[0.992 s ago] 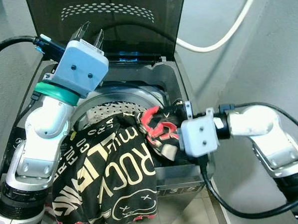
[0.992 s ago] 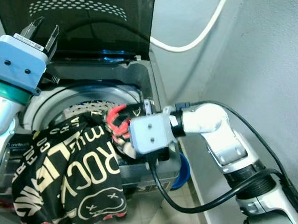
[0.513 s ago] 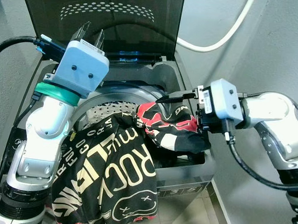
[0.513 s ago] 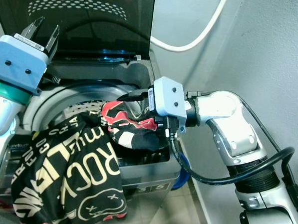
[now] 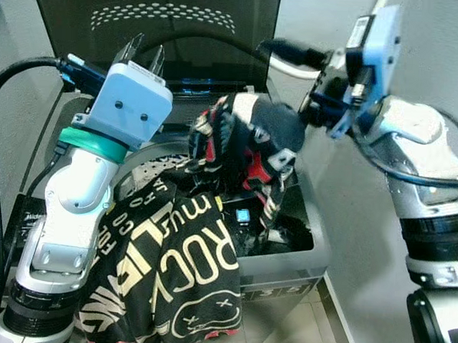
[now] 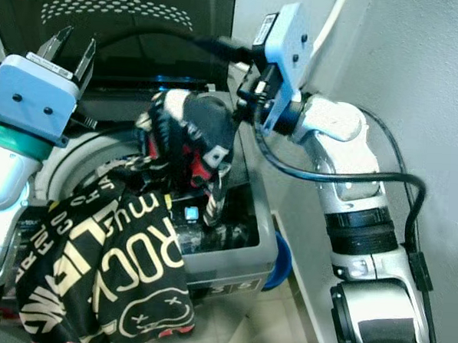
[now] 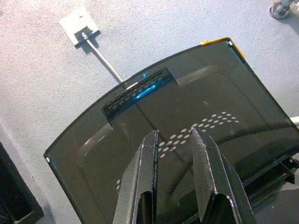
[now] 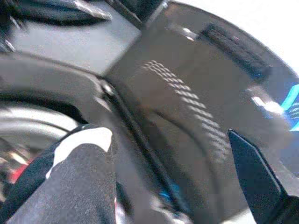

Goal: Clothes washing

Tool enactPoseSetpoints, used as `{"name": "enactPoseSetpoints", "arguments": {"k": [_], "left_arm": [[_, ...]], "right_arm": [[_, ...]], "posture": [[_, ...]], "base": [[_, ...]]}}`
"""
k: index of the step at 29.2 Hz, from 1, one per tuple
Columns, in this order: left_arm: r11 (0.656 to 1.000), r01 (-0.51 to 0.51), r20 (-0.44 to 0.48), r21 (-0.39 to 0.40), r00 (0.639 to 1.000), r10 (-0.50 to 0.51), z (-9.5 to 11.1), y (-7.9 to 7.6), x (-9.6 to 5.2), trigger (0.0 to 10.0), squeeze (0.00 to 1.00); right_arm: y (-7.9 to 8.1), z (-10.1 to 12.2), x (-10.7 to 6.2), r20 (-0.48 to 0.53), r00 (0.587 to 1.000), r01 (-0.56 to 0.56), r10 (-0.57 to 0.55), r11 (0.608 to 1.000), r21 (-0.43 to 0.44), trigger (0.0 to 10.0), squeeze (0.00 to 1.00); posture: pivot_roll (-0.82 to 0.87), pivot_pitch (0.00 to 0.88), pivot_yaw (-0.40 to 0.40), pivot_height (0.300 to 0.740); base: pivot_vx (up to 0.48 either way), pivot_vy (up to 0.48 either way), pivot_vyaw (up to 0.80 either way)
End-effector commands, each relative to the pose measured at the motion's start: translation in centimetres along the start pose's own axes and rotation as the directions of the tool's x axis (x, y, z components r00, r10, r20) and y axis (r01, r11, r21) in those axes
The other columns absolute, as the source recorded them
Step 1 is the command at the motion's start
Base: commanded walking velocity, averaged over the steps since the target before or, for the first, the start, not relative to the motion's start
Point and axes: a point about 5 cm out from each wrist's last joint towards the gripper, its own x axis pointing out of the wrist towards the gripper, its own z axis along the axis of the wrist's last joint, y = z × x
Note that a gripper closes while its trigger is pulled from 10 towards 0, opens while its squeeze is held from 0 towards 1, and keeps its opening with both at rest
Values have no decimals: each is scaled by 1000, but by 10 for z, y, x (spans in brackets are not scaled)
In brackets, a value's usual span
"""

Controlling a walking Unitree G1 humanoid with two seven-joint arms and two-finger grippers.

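A top-loading washing machine (image 5: 289, 261) stands open, its dark lid (image 5: 160, 18) upright. A black T-shirt with cream lettering (image 5: 179, 270) hangs over the front rim and down the machine's front. My right gripper (image 5: 257, 73) is raised at lid height over the drum's right side. A black, red and white garment (image 5: 246, 138) is draped over one of its fingers and hangs toward the drum (image 5: 156, 168). The other finger (image 8: 254, 175) stands well apart from the cloth (image 8: 79, 179), so this gripper is open. My left gripper (image 5: 143, 52) is open, empty, pointing up at the lid (image 7: 196, 102).
A grey wall closes in right of the machine, with a white hose (image 6: 333, 23) running up it. Something blue (image 6: 282, 263) lies on the floor by the machine's right side. Black cables loop from both wrists. A wall socket (image 7: 79, 22) shows above the lid.
My right gripper has swung up from the drum's right rim to lid height, lifting the red and black garment out with it. The left arm has stayed put.
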Motion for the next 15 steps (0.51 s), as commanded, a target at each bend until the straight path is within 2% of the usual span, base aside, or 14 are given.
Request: {"name": "enactPoseSetpoints", "arguments": {"k": [1, 2, 3, 4, 5, 6, 7, 9, 10, 11, 13, 14, 15], "left_arm": [[1000, 2, -7, -25, 1000, -2, 1, -1, -2, 10000, 0], [1000, 2, -7, -25, 1000, -2, 1, -1, -2, 10000, 0], [999, 0, -22, -50, 1000, -1, 0, -1, -2, 10000, 0], [999, 0, -22, -50, 1000, -1, 0, -1, -2, 10000, 0], [998, -1, -31, -63, 1000, -1, -1, -1, -2, 10000, 0], [998, 0, -35, -67, 999, -2, -1, -1, -1, 10000, 0], [998, 0, -35, -67, 999, -2, -1, -1, -1, 10000, 0], [998, 2, -34, -64, 999, -4, -1, 0, -1, 10000, 0], [998, 2, -34, -64, 999, -4, -1, 0, -1, 10000, 0], [998, 3, -33, -63, 999, -5, -1, 0, -1, 10000, 0], [998, 3, -33, -63, 999, -5, -1, 0, -1, 10000, 0], [998, 3, -33, -65, 999, -5, -1, -1, -1, 10000, 0], [998, 3, -33, -65, 999, -5, -1, -1, -1, 10000, 0]], "right_arm": [[-3, 6, 3, -31, 999, -16, 11, 983, -183, 10000, 0], [-3, 6, 3, -31, 999, -16, 11, 983, -183, 10000, 0], [-1, 3, 1, -105, 993, -78, 46, 942, -328, 10000, 0], [-1, 3, 1, -105, 993, -78, 46, 942, -328, 10000, 0], [5, -3, -3, -185, 976, -186, 119, 897, -402, 10000, 0], [15, -13, -14, -309, 917, -363, 251, 847, -388, 10000, 0], [15, -13, -14, -309, 917, -363, 251, 847, -388, 10000, 0], [29, -33, -39, -502, 747, -611, 436, 748, -259, 10000, 0], [29, -33, -39, -502, 747, -611, 436, 748, -259, 10000, 0], [31, -37, -47, -543, 693, -661, 473, 718, -219, 10000, 0], [31, -37, -47, -543, 693, -661, 473, 718, -219, 10000, 0], [26, -43, -51, -598, 665, -685, 448, 685, -248, 10000, 0], [26, -43, -51, -598, 665, -685, 448, 685, -248, 10000, 0]], "posture": [[139, 43, 47, 740], [139, 43, 47, 740], [140, 43, 48, 740], [140, 43, 48, 740], [139, 42, 49, 740], [139, 42, 49, 740], [139, 42, 49, 740], [140, 38, 50, 740], [140, 38, 50, 740], [140, 38, 50, 740], [140, 38, 50, 740], [137, 38, 50, 740], [137, 38, 50, 740]], "base": [[0, 0, 0], [0, 0, 0], [0, 0, 0], [0, 0, 0], [0, 0, 0], [0, 0, 0], [0, 0, 0], [0, 0, 0], [0, 0, 0], [0, 0, 0], [0, 0, 0], [0, 0, 0], [0, 0, 0]]}}
